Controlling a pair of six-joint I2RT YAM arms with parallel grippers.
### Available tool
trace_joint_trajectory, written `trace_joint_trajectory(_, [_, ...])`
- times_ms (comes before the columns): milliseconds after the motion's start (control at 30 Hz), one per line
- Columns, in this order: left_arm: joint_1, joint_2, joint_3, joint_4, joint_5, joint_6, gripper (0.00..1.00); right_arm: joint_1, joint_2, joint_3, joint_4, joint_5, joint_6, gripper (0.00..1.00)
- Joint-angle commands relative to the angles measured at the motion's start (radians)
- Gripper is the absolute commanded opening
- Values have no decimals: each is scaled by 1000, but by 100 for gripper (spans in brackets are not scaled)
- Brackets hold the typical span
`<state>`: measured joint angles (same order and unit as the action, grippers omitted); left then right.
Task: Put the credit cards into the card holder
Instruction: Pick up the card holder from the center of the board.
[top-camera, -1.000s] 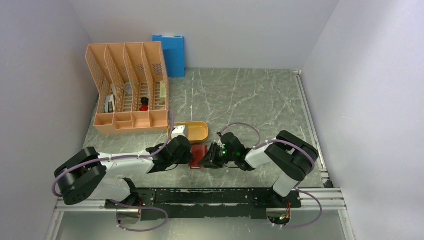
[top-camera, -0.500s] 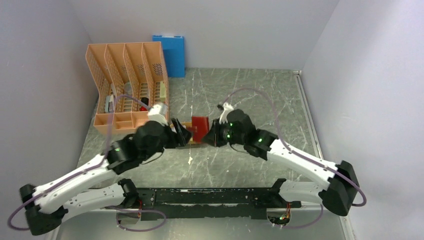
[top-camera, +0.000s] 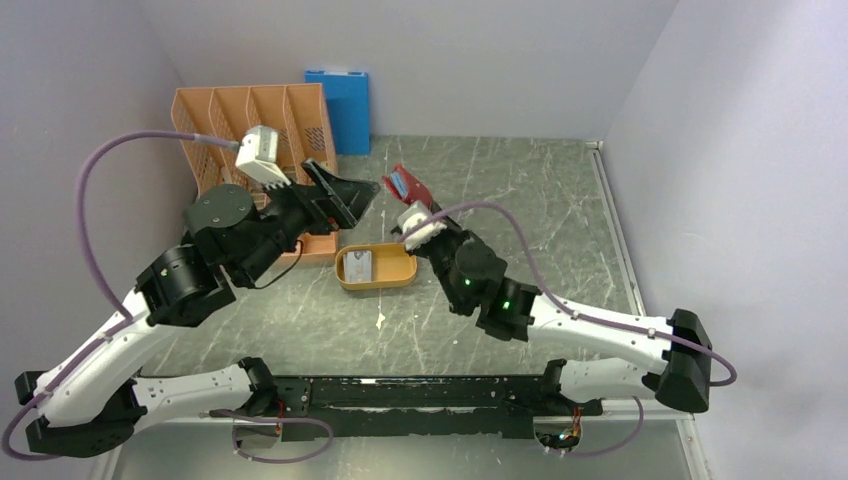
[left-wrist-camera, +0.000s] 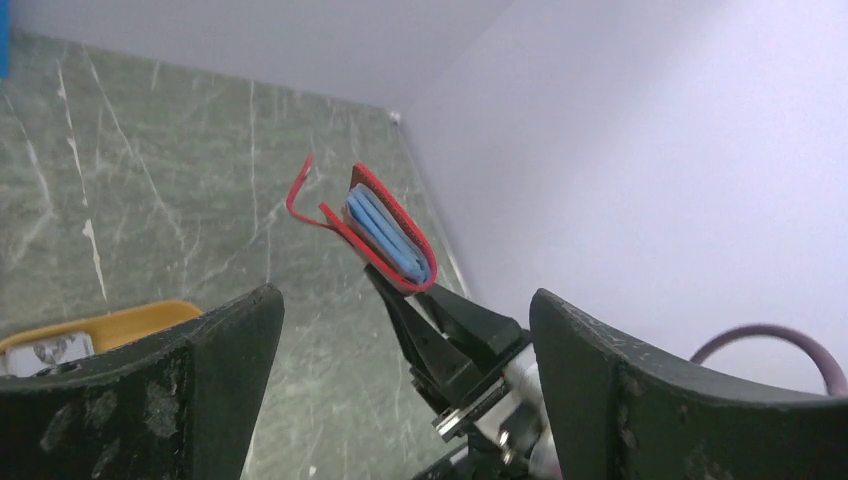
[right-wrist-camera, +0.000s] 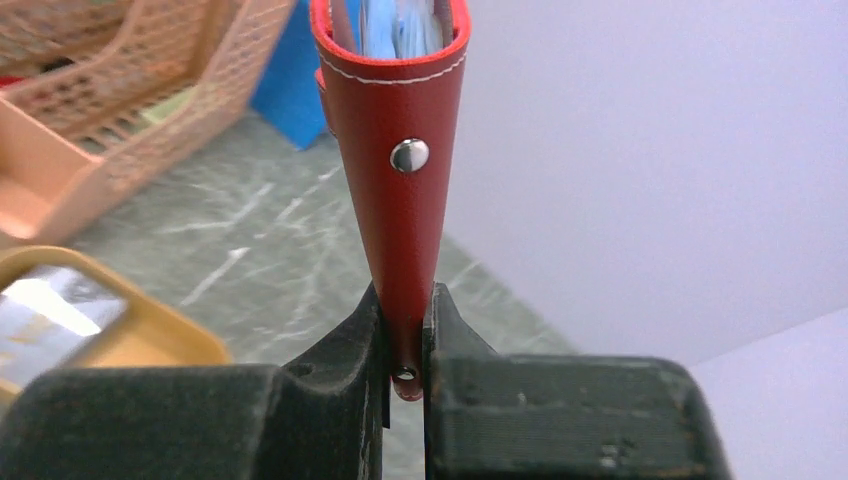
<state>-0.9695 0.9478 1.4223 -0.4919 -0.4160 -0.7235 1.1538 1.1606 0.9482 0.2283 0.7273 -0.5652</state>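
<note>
We have raised the card holder (top-camera: 405, 186) off the table (top-camera: 520, 190); it stands upright, mouth up, bottom pinched by our right gripper (right-wrist-camera: 405, 335). Our left gripper (top-camera: 350, 195) is spread wide; pocket holds blue cards.

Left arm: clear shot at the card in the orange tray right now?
Probably yes. The left gripper hangs open, raised near the orange tray, with nothing between it and the credit card. The right gripper holds the card holder aloft, off to the side.

Credit cards (top-camera: 361, 266), maybe stacked, in tray (top-camera: 402, 274); card holder (top-camera: 405, 185) aloft behind-right.
</note>
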Motion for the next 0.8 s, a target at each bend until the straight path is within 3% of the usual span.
trace_joint_trajectory(0, [4,-1,-72,22,91,-41,97,74,4,-145,614,157,-614,0])
trace_joint_trajectory(133, [4,5,-108,59,152,-86,97,134,-17,-256,825,129,-828,0])
trace_joint_trajectory(267, [4,45,-76,40,201,-104,97,160,-23,-303,900,97,-930,0])
trace_joint_trajectory(600, [3,59,-86,-48,232,-180,97,190,-41,-360,1012,44,-1056,0])
trace_joint_trajectory(767, [4,56,-103,13,252,-211,97,209,-18,-366,1046,38,-1099,0])
